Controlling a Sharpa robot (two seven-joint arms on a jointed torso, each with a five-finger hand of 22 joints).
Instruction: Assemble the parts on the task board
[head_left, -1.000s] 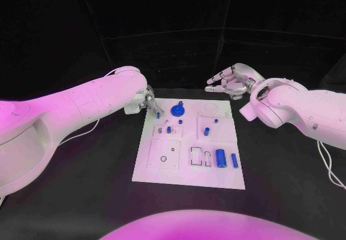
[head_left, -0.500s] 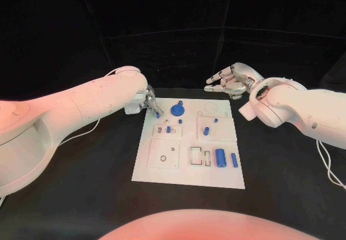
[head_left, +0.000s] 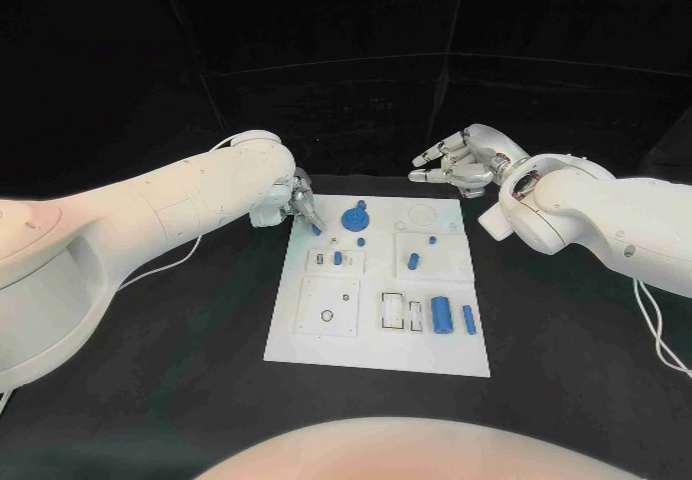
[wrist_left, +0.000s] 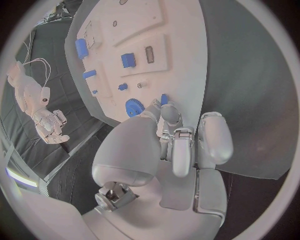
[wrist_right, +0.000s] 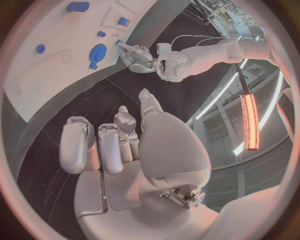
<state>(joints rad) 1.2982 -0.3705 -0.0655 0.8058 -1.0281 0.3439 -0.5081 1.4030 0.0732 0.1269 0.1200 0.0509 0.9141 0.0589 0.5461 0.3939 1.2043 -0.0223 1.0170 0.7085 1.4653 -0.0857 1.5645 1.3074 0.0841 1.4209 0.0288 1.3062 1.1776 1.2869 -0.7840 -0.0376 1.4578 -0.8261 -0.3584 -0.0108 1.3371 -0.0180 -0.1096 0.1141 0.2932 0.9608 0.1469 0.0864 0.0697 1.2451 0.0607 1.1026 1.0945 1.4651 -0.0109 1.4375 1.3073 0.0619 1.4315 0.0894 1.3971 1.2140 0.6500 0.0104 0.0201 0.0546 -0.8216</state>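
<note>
The white task board (head_left: 378, 330) lies mid-table. My left hand (head_left: 299, 203) hovers at its far left corner and pinches a small blue peg (head_left: 316, 229) between thumb and finger, just above the board's edge. The left wrist view shows the peg (wrist_left: 164, 99) at the fingertips (wrist_left: 170, 116), close to a blue gear-like part (wrist_left: 133, 107). That gear (head_left: 355, 215) stands on the board right of the hand. My right hand (head_left: 459, 160) is raised beyond the far right corner, fingers apart and holding nothing. The right wrist view shows this hand (wrist_right: 119, 142) beyond the board (wrist_right: 37, 85).
Small blue pegs (head_left: 338, 258) (head_left: 413, 262) stand mid-board. A thick blue cylinder (head_left: 441, 311) and a thinner one (head_left: 469, 320) lie at the near right, beside open rectangular slots (head_left: 392, 311). Black table (head_left: 173, 340) surrounds the board. My left arm (head_left: 159, 215) reaches across the table's left side.
</note>
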